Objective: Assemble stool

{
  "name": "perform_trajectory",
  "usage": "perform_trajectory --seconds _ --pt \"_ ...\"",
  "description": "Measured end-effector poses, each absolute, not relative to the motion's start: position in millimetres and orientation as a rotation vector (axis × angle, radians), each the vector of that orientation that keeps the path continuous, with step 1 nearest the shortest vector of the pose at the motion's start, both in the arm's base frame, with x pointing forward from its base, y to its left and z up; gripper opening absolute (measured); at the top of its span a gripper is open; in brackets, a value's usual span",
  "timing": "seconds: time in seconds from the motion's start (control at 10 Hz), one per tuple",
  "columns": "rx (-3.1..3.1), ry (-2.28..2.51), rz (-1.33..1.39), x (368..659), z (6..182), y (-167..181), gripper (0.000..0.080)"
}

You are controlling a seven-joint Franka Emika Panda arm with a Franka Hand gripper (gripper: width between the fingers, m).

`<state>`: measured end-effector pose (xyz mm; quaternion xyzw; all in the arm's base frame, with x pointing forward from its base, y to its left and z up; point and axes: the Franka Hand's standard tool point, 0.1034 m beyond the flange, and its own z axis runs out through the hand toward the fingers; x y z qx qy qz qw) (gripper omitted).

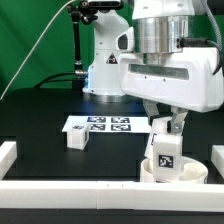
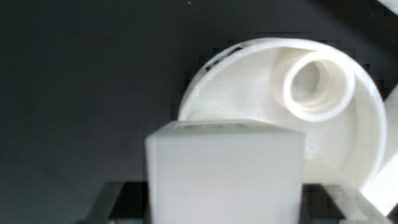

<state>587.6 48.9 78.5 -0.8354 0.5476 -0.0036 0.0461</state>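
Observation:
My gripper [image 1: 164,128] is shut on a white blocky leg [image 1: 163,150] with a square tag and holds it upright over the round white seat [image 1: 185,173] at the front of the exterior view's right. The leg's lower end is at the seat; I cannot tell if it is seated. In the wrist view the leg [image 2: 222,165] fills the middle between my dark fingers [image 2: 125,203], gripper [image 2: 222,208], and the seat [image 2: 249,85] lies behind it with a round socket [image 2: 320,86]. A second leg [image 1: 77,139] stands on the table to the left.
The marker board [image 1: 100,125] lies flat behind the legs. Long white border rails run along the front [image 1: 70,192] and the left edge [image 1: 6,155]. The arm's white base [image 1: 105,60] stands at the back. A black mat covers the table.

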Motion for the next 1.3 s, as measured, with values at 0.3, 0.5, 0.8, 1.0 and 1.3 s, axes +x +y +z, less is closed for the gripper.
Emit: perform_trajectory --seconds 0.3,0.5,0.8,1.0,1.3 --pt "-2.351 1.91 0.004 589 78.6 46 0.0338" --pt "-2.103 2.116 0.001 590 78.2 35 0.0338" --pt "-1.777 2.335 -0.021 591 77.1 38 0.0338" --pt "-1.538 2.453 -0.011 592 77.1 40 0.0338" --pt "-1.261 2.588 0.04 591 77.3 44 0.0338"
